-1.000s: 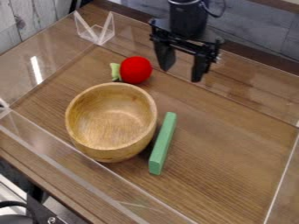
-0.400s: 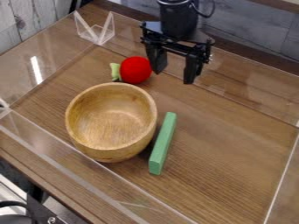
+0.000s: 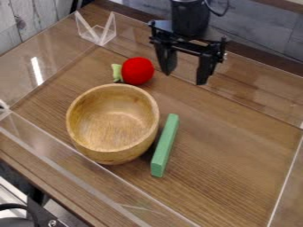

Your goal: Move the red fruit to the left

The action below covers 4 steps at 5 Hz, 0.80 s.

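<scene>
The black pincer (image 3: 189,62) hangs over the far part of the wooden table (image 3: 219,146), its two jaws spread wide apart, with nothing gripped between them. The red fruit (image 3: 137,70) lies on the table just beside the jaw on the picture's left side, outside the opening (from this angle I cannot tell whether that jaw touches it). Its light green leafy bit (image 3: 117,72) points toward the picture's left. The near side of the fruit sits close behind the far rim of the wooden bowl (image 3: 112,124), so there is little room between them. To the picture's left of the leafy bit, bare wood runs out to the table's edge, which slants down the picture, and this is open room. The flat green bar (image 3: 165,145) lies against or very near the bowl's right side as pictured, slightly tilted. Beyond the bar, a broad bare stretch of boards reaches the picture's right. Near the far left corner, a clear angular object (image 3: 95,29) stands at the edge, apart from the fruit.
</scene>
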### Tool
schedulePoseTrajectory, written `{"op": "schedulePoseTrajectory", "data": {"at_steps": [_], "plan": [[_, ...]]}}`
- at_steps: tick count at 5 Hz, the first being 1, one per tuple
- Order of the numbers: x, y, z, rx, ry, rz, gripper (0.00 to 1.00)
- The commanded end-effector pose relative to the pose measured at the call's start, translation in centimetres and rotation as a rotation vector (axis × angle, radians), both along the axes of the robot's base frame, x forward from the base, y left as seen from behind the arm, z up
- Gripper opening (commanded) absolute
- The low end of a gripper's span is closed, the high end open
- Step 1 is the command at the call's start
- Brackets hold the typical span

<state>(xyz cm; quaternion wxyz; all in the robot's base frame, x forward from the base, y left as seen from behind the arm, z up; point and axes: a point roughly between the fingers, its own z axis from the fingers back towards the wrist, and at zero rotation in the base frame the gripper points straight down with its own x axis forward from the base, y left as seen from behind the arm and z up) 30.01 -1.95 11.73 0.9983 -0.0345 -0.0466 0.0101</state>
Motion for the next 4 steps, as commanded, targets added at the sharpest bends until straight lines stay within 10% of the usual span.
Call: {"op": "schedulePoseTrajectory", "data": {"at_steps": [1,4], "plan": [[-0.4,0.5,1.3,-0.007,-0.070,-0.003,1.00],[0.7,0.4,-1.1,0.008,-0.099,-0.011,1.00]]}}
